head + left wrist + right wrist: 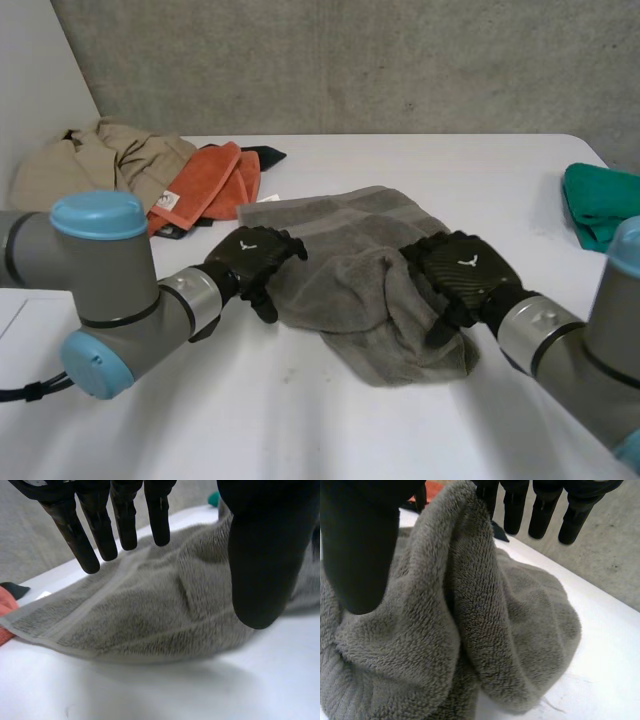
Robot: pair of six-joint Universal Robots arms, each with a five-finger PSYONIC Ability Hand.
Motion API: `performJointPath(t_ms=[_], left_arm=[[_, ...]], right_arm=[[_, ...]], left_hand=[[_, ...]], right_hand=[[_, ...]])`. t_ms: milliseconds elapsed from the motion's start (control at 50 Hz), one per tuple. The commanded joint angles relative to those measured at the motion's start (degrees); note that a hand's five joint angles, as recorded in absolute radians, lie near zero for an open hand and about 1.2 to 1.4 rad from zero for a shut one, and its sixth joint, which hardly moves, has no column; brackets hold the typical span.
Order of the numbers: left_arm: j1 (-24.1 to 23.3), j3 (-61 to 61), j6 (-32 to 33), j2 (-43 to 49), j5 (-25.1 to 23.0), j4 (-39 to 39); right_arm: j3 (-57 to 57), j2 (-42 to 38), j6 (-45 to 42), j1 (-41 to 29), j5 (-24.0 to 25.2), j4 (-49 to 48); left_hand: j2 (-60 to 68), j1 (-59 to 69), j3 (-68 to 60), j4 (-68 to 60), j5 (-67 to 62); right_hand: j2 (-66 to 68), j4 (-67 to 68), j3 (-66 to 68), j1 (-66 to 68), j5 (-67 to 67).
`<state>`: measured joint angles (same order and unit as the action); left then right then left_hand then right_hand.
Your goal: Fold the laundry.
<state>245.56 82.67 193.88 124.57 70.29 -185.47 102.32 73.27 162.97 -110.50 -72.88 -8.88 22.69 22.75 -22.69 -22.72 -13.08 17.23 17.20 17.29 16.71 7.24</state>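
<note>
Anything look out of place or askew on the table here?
The grey towel is askew: its side by the right hand is bunched into a thick lump with a raised fold, while the edge near the left hand lies flat.

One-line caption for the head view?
Left robot hand over grey towel, right robot hand open at its bunched fold.

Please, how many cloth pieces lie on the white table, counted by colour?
grey towel: 1
orange cloth: 1
beige garment: 1
green cloth: 1
black cloth: 1, mostly hidden under the orange one
Total: 5
</note>
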Motion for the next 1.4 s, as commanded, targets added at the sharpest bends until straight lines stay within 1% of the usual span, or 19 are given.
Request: performJointPath(t_ms=[20,120,140,160,500,580,600,640,740,840,880,960,1100,1160,1240,1260,1320,1380,1400], left_arm=[[1.32,-4.27,11.07,5.33,-0.68,0.28],[2.47,-4.71,13.28,6.04,-1.03,0.10],[2.47,-4.89,13.28,6.13,-1.03,0.11],[2.47,-5.24,13.28,6.39,-1.12,0.11],[2.12,-11.04,13.37,11.92,-1.47,-0.25],[1.94,-12.36,13.37,12.98,-1.21,-0.33],[1.85,-12.88,13.28,12.98,-0.95,-0.51],[1.85,-13.50,12.93,12.98,-0.77,-0.86],[1.15,-13.85,11.88,11.67,2.99,-2.09],[-0.34,-11.75,7.84,5.44,6.87,-1.83],[-0.52,-9.56,6.69,2.71,6.96,-1.83],[-0.78,-2.98,4.85,-7.90,6.88,-2.27],[-2.01,4.42,1.51,-21.55,6.88,-3.67],[-2.98,7.14,-1.57,-25.77,6.88,-3.76],[-4.65,9.96,-4.47,-27.54,6.61,-3.94],[-5.26,11.09,-4.65,-27.19,6.70,-4.11],[-6.23,11.72,-4.74,-25.00,6.79,-4.73],[-8.16,11.20,-4.65,-19.38,7.40,-6.04],[-9.56,10.58,-4.65,-16.75,7.49,-6.48]], right_arm=[[-1.86,-4.88,-0.28,-2.53,-4.20,-2.98],[-2.83,-6.99,-0.99,-2.71,-5.61,-4.65],[-3.09,-7.17,-0.99,-2.71,-6.13,-5.00],[-3.27,-7.26,-0.99,-2.62,-6.31,-5.18],[-3.54,-6.64,-0.99,-2.80,-7.72,-6.15],[-3.54,-6.64,-0.99,-2.71,-7.89,-6.15],[-3.62,-6.64,-1.07,-2.53,-7.89,-6.15],[-3.71,-6.64,-1.07,-2.36,-7.89,-6.24],[-4.24,-6.03,-1.07,-1.74,-8.07,-6.15],[-5.29,-3.05,-1.25,-1.74,-7.89,-4.83],[-6.08,-0.07,-2.47,-1.74,-7.89,-3.18],[-9.93,5.03,-7.29,-0.78,-7.19,3.31],[-21.89,7.24,-14.52,5.64,-6.31,12.48],[-29.01,5.93,-15.93,6.61,-5.96,14.41],[-35.78,-1.71,-16.10,6.43,-4.29,14.07],[-38.14,-5.46,-16.02,6.35,-3.94,13.80],[-40.62,-10.76,-16.28,6.00,-3.85,13.01],[-42.29,-17.70,-16.46,3.63,-4.29,10.03],[-42.73,-21.03,-16.63,2.75,-4.81,7.59]], left_hand=[[7.88,7.82,-7.87,-7.85,-7.48],[9.06,9.00,-9.05,-9.02,-8.66],[9.39,9.33,-9.39,-9.36,-9.00],[10.89,10.83,-10.89,-10.86,-10.50],[23.86,23.80,-23.85,-23.82,-23.46],[36.09,36.03,-36.09,-36.06,-35.70],[46.63,46.57,-46.63,-46.60,-46.24],[57.26,57.20,-57.25,-57.22,-56.86],[57.31,57.25,-57.31,-57.28,-56.92],[57.31,57.25,-57.31,-57.28,-56.92],[57.31,57.25,-57.31,-57.28,-56.92],[57.31,57.25,-57.31,-57.28,-56.92],[57.31,57.25,-57.31,-57.28,-56.92],[57.31,57.25,-57.31,-57.28,-56.92],[57.31,57.25,-57.31,-57.28,-56.92],[57.31,57.25,-57.31,-57.28,-56.92],[57.31,57.25,-57.31,-57.28,-56.92],[57.31,57.25,-57.31,-57.28,-56.92],[57.31,57.25,-57.31,-57.28,-56.92]], right_hand=[[21.08,21.10,21.02,21.60,21.07],[49.98,50.01,49.92,50.51,49.97],[61.53,61.56,61.48,62.06,61.52],[62.76,62.78,62.70,63.28,62.75],[62.77,62.80,62.71,63.29,62.76],[62.77,62.80,62.71,63.29,62.76],[62.77,62.80,62.71,63.29,62.76],[62.77,62.80,62.71,63.29,62.76],[62.77,62.80,62.71,63.29,62.76],[62.77,62.80,62.71,63.29,62.76],[62.77,62.80,62.71,63.29,62.76],[62.77,62.80,62.71,63.29,62.76],[62.77,62.80,62.71,63.29,62.76],[62.77,62.80,62.71,63.29,62.76],[62.77,62.80,62.71,63.29,62.76],[62.77,62.80,62.71,63.29,62.76],[62.77,62.80,62.71,63.29,62.76],[62.77,62.80,62.71,63.29,62.76],[55.17,55.20,55.11,55.69,55.16]])
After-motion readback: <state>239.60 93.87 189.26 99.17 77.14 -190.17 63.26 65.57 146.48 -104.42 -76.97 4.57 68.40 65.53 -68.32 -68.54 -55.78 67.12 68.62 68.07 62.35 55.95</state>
